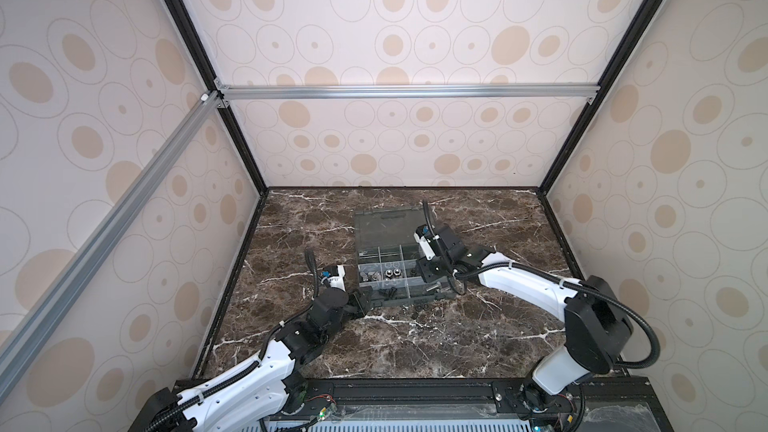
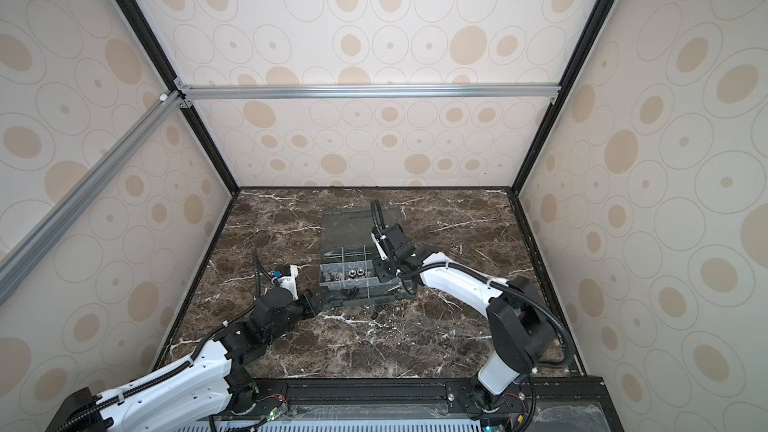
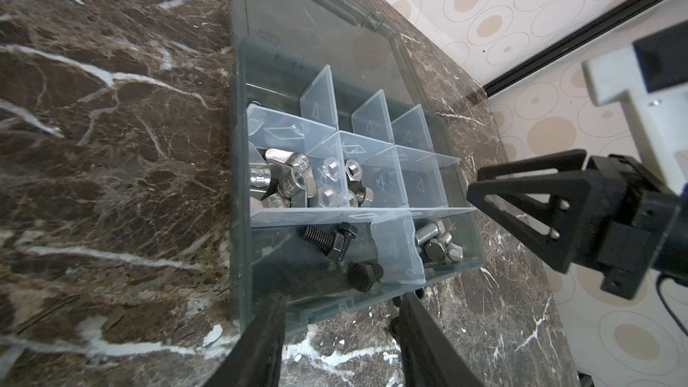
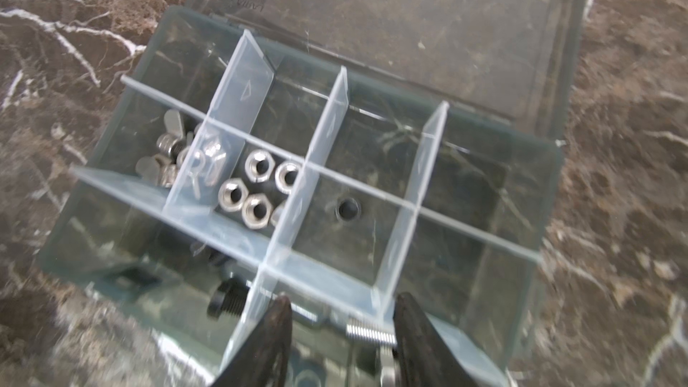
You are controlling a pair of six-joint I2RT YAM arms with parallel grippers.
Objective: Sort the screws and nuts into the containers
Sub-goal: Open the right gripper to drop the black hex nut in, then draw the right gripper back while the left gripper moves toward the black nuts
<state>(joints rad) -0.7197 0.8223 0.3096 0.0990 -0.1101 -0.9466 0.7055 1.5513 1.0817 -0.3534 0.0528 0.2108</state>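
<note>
In both top views, a translucent grey organizer box (image 1: 358,272) is seen on a brown marble table (image 1: 415,347). Its clear lid (image 1: 386,226) is laid open toward the back wall. The left gripper (image 1: 368,302) is placed at the box's near left corner. The right gripper (image 1: 428,274) is held over the box's right side. Loose black nuts (image 1: 422,308) are seen on the table just in front of the box.

In the left wrist view, the left gripper's fingers (image 3: 268,329) are spread, with the box's front lip between them. Whether the lip is touched cannot be told. Winged silver nuts (image 3: 279,180) and silver hex nuts (image 3: 342,184) are held in neighbouring compartments. Black screws (image 3: 335,245) and silver screws (image 3: 435,245) are held in the front row.

In the right wrist view, the right gripper's fingers (image 4: 275,329) are spread above the dividers, with nothing pinched. A single black nut (image 4: 348,209) is seen in the compartment beside the hex nuts.
</note>
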